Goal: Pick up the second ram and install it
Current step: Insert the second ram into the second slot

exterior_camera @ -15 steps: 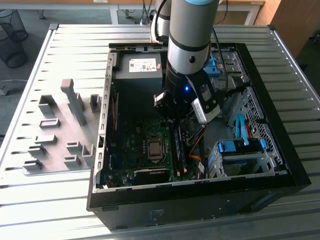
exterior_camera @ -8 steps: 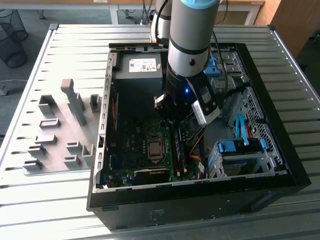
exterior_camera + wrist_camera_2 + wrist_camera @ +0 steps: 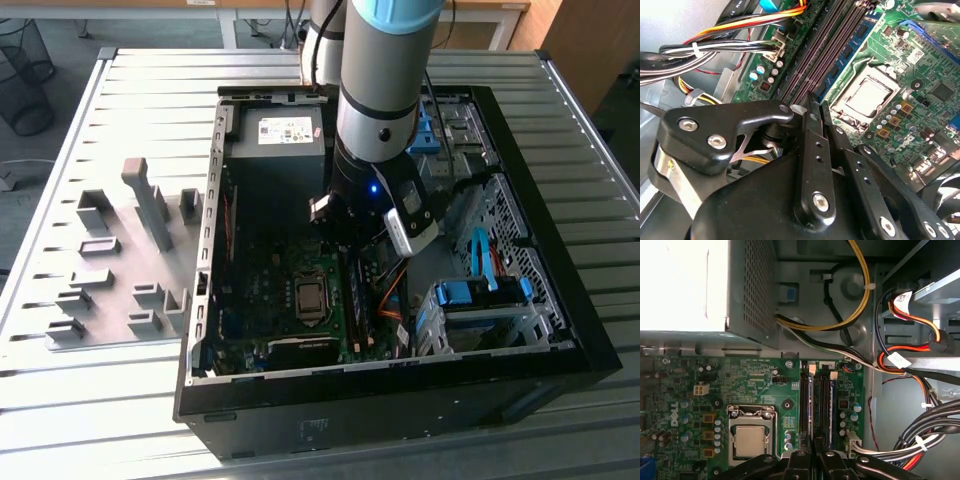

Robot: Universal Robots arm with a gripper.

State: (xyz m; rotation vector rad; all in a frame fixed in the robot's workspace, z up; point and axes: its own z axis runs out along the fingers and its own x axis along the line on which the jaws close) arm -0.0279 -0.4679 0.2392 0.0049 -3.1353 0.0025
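- In the second wrist view the gripper (image 3: 816, 107) hangs low over the motherboard (image 3: 920, 75), its black fingers (image 3: 812, 150) drawn close together, tips right at the memory slots (image 3: 827, 45).
- Whether they pinch anything I cannot tell; the fingers themselves hide the gap.
- The second ram (image 3: 824, 400) seems to stand in the slot next to another stick, just below the fingertips in the first wrist view, though its blue edge is hard to make out.
- Beside the slots lies the bare processor (image 3: 751, 441).
- Bundled cables (image 3: 715, 47) cross near the board's edge.
- Farther off, the power supply (image 3: 277, 150), blue drive-bay clips (image 3: 480, 292), and grey holder blocks (image 3: 120, 270) outside the computer case (image 3: 400, 400).
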